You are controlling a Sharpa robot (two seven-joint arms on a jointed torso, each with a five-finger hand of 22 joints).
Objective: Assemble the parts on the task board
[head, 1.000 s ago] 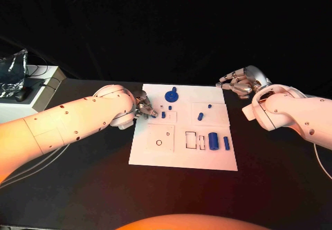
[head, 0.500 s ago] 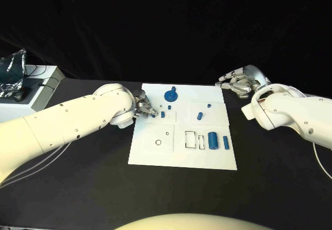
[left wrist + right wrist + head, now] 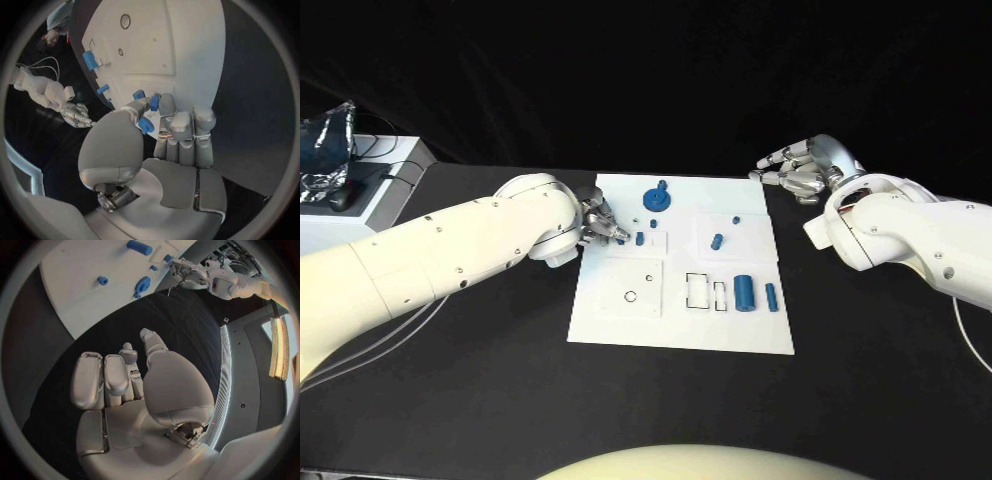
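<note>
Blue peg (image 3: 145, 125) pinched in left hand (image 3: 602, 226) at board (image 3: 682, 325) left edge | right hand (image 3: 798, 172) released, off far-right corner | advice: align upright over hole, press gently.

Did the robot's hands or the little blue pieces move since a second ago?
Hardly at all. The left hand still sits at the task board's left edge, holding a small blue part at its fingertips. The right hand still hovers off the board's far right corner, holding nothing. The other blue pieces lie where they were.
</note>
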